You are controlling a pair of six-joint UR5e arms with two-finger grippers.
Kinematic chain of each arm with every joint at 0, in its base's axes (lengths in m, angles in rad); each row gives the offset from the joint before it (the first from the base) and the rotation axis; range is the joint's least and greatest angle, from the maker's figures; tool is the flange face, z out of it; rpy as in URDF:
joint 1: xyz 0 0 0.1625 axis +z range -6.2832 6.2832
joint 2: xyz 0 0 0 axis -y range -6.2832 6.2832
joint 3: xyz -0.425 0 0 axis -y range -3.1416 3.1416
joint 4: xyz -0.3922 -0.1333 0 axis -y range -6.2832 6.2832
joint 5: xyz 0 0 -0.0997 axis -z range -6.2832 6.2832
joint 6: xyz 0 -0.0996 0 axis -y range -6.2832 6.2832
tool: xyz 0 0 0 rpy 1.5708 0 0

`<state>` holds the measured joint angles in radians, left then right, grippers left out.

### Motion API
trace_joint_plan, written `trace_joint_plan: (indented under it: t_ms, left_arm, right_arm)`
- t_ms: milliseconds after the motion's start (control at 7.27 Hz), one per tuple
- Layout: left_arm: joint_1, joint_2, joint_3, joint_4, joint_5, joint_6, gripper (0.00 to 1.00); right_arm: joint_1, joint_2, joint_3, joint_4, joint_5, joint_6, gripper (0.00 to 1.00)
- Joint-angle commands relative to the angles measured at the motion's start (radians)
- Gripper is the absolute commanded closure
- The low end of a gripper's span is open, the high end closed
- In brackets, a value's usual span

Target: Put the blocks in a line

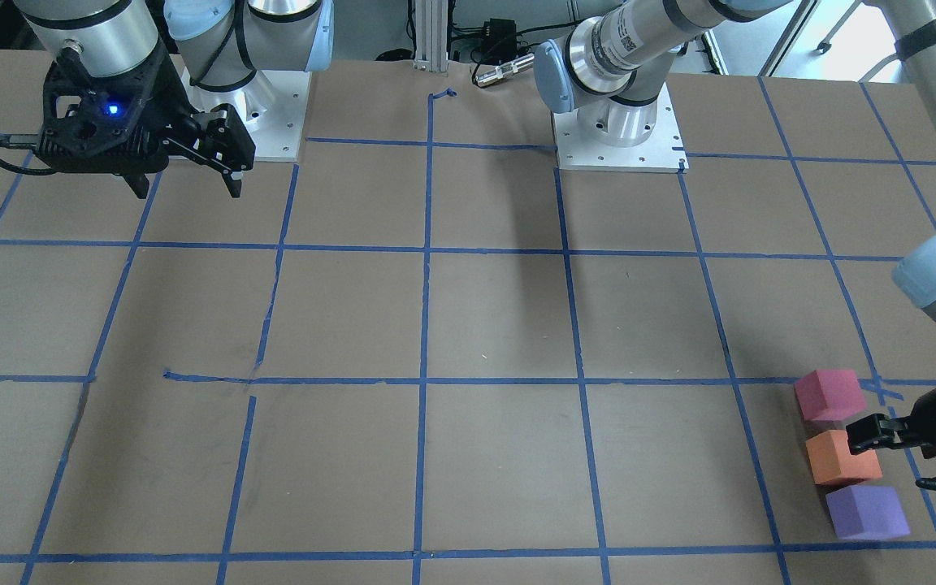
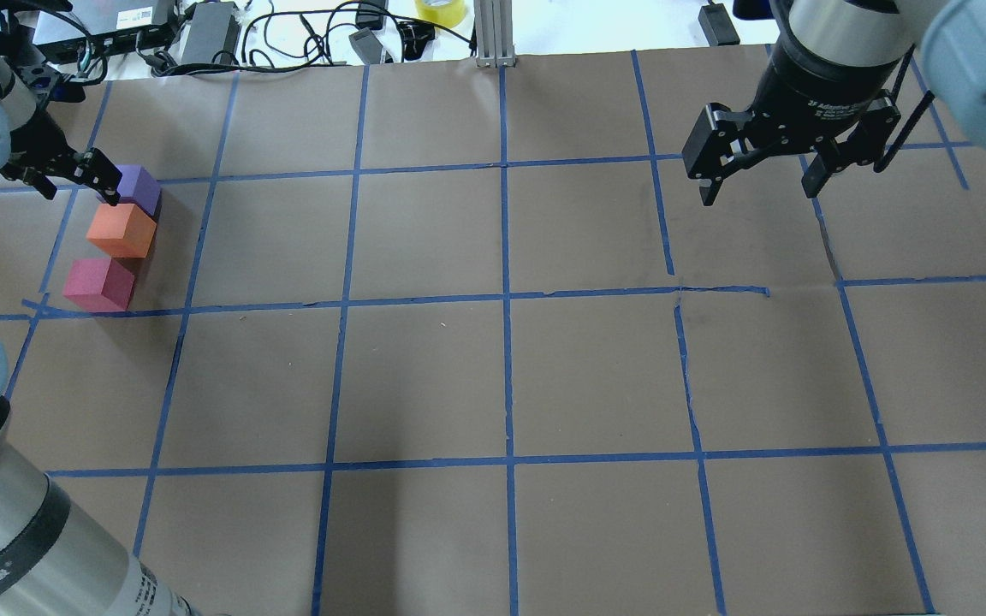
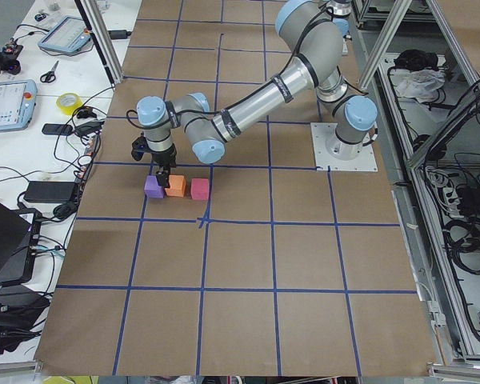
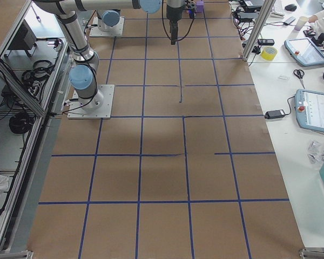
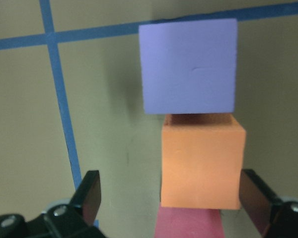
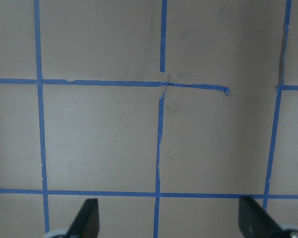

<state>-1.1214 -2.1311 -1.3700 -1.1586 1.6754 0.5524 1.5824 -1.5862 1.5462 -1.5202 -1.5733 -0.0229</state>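
Three small cubes sit in a row near the table's left end: purple [image 2: 138, 186], orange [image 2: 121, 231], pinkish-red [image 2: 99, 284]. They also show in the front view, purple [image 1: 868, 512], orange [image 1: 842, 457], pinkish-red [image 1: 829, 394]. My left gripper [image 2: 74, 181] is open and empty, raised just over the purple and orange cubes. In its wrist view the orange cube [image 5: 202, 166] lies between the open fingers [image 5: 89, 193], with the purple cube [image 5: 188, 67] beyond. My right gripper [image 2: 758, 190] is open and empty, high over the far right squares, away from the cubes.
Brown table [image 2: 510, 376] with a blue tape grid. The arm bases [image 1: 618, 134] stand at the robot's side. Cables, power bricks and a yellow tape roll [image 2: 440, 10] lie past the far edge. The left arm's forearm [image 2: 5, 530] crosses the near left corner.
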Motion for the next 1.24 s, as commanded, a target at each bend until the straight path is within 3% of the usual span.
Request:
trace_joint_plan:
  t_ms: [0,412,825,1100]
  left_arm:
    - [-0.037,0.092,0.047,-0.141,-0.002,-0.014,0.0]
    - [-0.13,0.27,0.014,-0.343,-0.039,-0.23,0.0]
    - [-0.141,0.51,-0.13,-0.374,-0.036,-0.239,0.0]
    - [-0.138,0.574,-0.152,-0.409,-0.039,-0.244,0.0]
  right_arm:
    - [0.001,-0.001,0.0,0.0,-0.001,0.0,0.0]
    - [-0.001,0.0,0.0,0.0,-0.001,0.0,0.0]
    - [-0.002,0.0,0.0,0.0,-0.001,0.0,0.0]
    - [-0.002,0.0,0.0,0.0,-0.001,0.0,0.0]
